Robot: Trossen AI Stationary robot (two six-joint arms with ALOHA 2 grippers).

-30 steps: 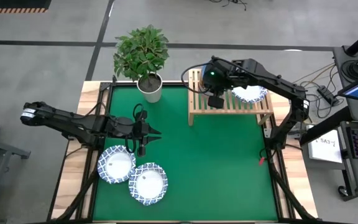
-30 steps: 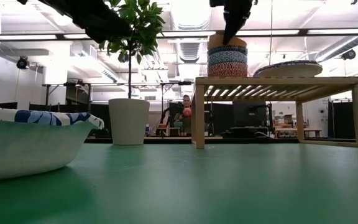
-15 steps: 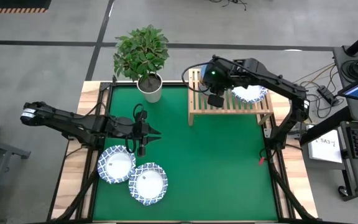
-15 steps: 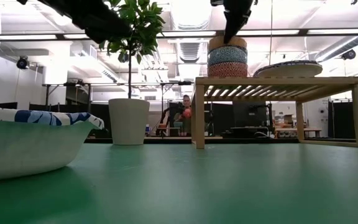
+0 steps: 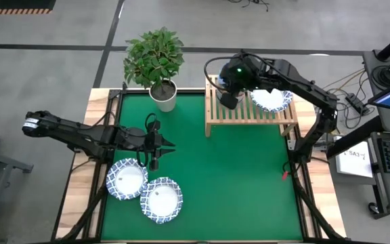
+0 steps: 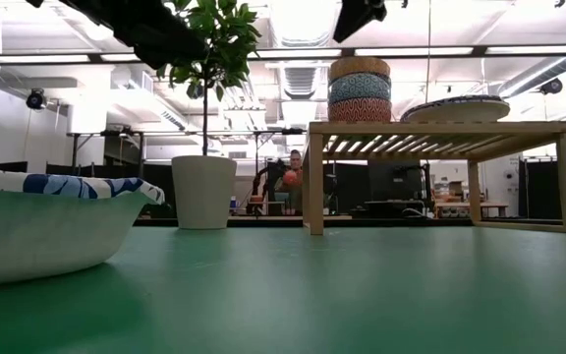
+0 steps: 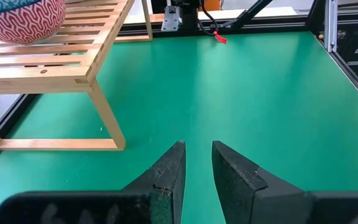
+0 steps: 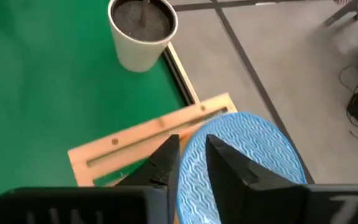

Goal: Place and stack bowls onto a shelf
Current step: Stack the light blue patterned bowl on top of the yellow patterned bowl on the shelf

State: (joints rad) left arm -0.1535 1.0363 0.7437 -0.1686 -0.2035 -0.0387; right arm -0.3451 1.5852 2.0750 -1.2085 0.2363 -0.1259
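A stack of small bowls (image 6: 359, 88) stands on the left end of the wooden shelf (image 5: 249, 115). An orange-red patterned bowl (image 7: 17, 22) is at the bottom, and the top bowl (image 8: 241, 162) is light blue inside. My right gripper (image 8: 191, 146) hovers just above the stack (image 6: 342, 34), open by a narrow gap. A wide white bowl (image 5: 271, 102) sits on the shelf's right part. Two more wide bowls (image 5: 126, 179) (image 5: 161, 199) lie on the mat. My left gripper (image 5: 171, 144) waits above them, slightly open (image 7: 197, 149).
A white plant pot (image 5: 164, 95) stands at the table's far edge, left of the shelf. The near wide bowl (image 6: 47, 226) fills the low view's left. The green mat (image 5: 235, 183) is bare in the middle and on the right. A person (image 6: 288, 182) shows far behind the table.
My right gripper has risen from the rim of the top bowl and come clear of it, shifting a little toward the table's far left. The stack has stayed in place on the shelf.
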